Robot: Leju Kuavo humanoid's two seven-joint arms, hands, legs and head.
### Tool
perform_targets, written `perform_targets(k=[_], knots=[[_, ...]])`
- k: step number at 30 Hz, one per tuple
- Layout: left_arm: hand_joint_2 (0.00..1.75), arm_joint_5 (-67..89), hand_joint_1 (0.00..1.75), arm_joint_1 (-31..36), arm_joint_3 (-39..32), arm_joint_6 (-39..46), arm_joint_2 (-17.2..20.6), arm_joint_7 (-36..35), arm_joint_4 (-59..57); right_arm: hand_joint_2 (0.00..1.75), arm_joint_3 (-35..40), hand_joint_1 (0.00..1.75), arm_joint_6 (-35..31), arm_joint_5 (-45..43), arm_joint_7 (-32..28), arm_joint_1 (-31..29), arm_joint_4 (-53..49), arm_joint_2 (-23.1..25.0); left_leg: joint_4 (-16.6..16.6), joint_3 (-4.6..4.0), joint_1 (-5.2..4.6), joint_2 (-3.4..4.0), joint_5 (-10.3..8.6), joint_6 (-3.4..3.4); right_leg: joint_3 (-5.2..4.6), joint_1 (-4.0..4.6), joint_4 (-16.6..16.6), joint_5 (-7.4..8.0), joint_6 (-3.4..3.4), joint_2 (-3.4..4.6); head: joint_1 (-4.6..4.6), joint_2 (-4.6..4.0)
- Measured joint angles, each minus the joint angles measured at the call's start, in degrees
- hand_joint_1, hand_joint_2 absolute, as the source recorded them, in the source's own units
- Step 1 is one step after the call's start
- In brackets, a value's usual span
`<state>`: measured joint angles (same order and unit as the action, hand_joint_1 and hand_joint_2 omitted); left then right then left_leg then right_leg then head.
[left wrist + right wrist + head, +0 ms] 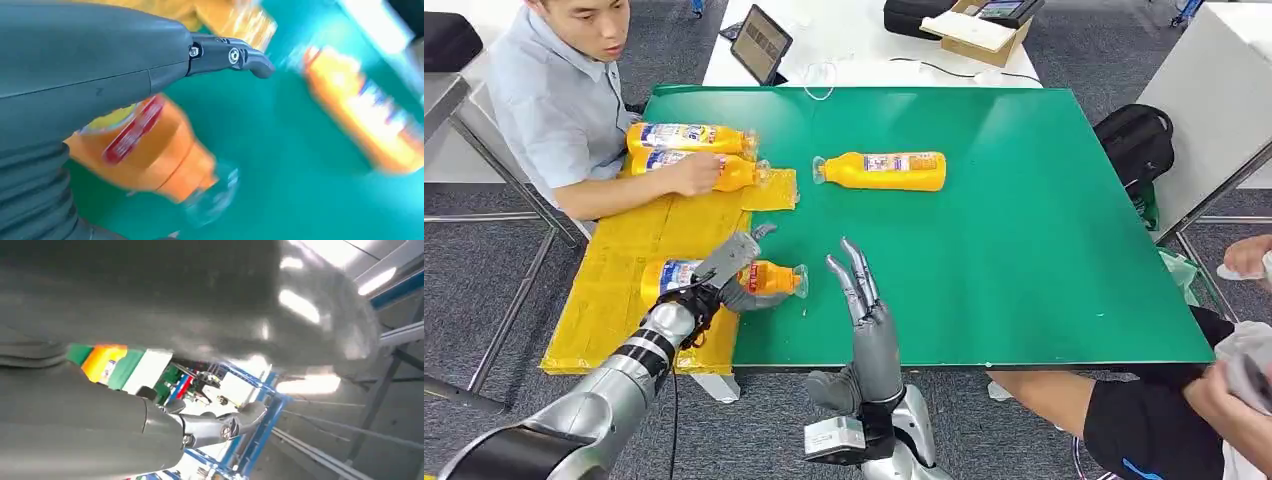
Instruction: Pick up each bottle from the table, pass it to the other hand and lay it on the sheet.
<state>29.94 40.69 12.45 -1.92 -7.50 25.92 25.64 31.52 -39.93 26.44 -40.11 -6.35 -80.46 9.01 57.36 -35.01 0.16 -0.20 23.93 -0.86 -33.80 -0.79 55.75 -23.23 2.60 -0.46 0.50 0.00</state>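
My left hand (pixel 729 270) is open above a bottle (pixel 724 279) at the sheet (pixel 614 290) edge; lay flat. Right hand (pixel 864 300) spread, holding nothing.

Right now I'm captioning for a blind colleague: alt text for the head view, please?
The left hand is open above an orange bottle at the yellow sheet edge; the right hand is open. Another bottle lies on the green table.
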Motion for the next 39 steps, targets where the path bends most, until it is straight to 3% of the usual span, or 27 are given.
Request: perform_targets(k=[5, 7, 8, 13, 23, 27, 31, 39], knots=[[1.75, -0.90, 0.00, -0.26, -0.55, 0.57, -0.15, 0.44, 0.50, 1.75, -0.11, 0.00, 0.00, 0.42, 0.00, 0.01, 0.00, 0.02, 0.00, 0.00, 0.00, 0.00, 0.00, 0.00, 0.00, 0.00, 0.00, 0.00, 0.00, 0.00, 0.00, 0.00], [1.75, -18.01, 0.00, -6.32, -7.47, 6.63, -2.54, 3.20, 13.60, 1.75, -1.53, 0.00, 0.00, 9.94, 0.00, 1.80, -2.78, 0.72, 0.00, -0.09, 0.00, 0.01, 0.03, -0.01, -0.08, 0.00, -0.01, -0.01, 0.00, 0.02, -0.02, 0.00], [1.75, -20.70, 0.00, -11.90, -7.65, 14.10, -3.06, 6.45, 23.97, 1.75, -3.22, 0.00, 0.00, 15.64, 0.00, 3.42, -4.77, 0.76, 0.00, -0.12, -0.01, 0.04, 0.07, 0.00, -0.13, 0.00, -0.02, -0.03, 0.00, 0.07, 0.00, 0.00], [1.75, -21.65, 0.00, -18.22, -7.76, 17.11, -3.32, 7.30, 36.49, 1.75, -5.71, 0.00, -0.02, 16.97, 0.02, 5.03, -6.62, 0.50, -0.01, -0.19, -0.01, 0.02, 0.07, 0.00, -0.19, -0.01, -0.04, -0.05, 0.00, 0.04, 0.02, 0.00], [1.75, -24.50, 0.00, -23.09, -7.69, 20.13, -3.52, 8.72, 46.21, 1.75, -8.05, 0.00, -0.02, 18.36, 0.02, 6.31, -7.69, 0.04, -0.01, -0.16, -0.01, 0.02, 0.04, -0.02, -0.16, 0.00, -0.03, -0.02, 0.01, 0.06, 0.00, 0.00], [1.75, -31.23, 0.00, -30.81, -7.67, 23.32, -3.63, 7.52, 54.76, 1.75, -12.40, 0.00, 1.05, 17.31, 3.18, 7.73, -5.24, -3.37, -0.01, -0.17, -0.02, 0.03, 0.13, -0.05, -0.16, -0.02, -0.10, -0.05, 0.01, 0.06, 0.02, 0.00], [1.75, -25.71, 0.00, -39.41, -6.88, 29.49, -3.65, 9.53, 61.16, 1.75, -18.06, 0.00, 3.39, 20.53, 7.26, 8.83, -1.66, -8.53, -0.01, -0.28, -0.10, -0.01, 0.22, -0.18, -0.19, -0.10, -0.16, -0.16, 0.17, 0.04, 0.00, 0.00], [1.75, -19.34, 0.00, -44.15, -4.48, 32.43, -3.65, 9.10, 65.79, 1.75, -22.62, 0.00, 13.64, 20.88, 13.77, 1.43, 7.72, -13.99, -0.01, -0.19, -0.11, 0.03, 0.16, -0.25, -0.12, -0.12, -0.16, -0.06, 0.24, 0.07, 0.00, 0.00]])
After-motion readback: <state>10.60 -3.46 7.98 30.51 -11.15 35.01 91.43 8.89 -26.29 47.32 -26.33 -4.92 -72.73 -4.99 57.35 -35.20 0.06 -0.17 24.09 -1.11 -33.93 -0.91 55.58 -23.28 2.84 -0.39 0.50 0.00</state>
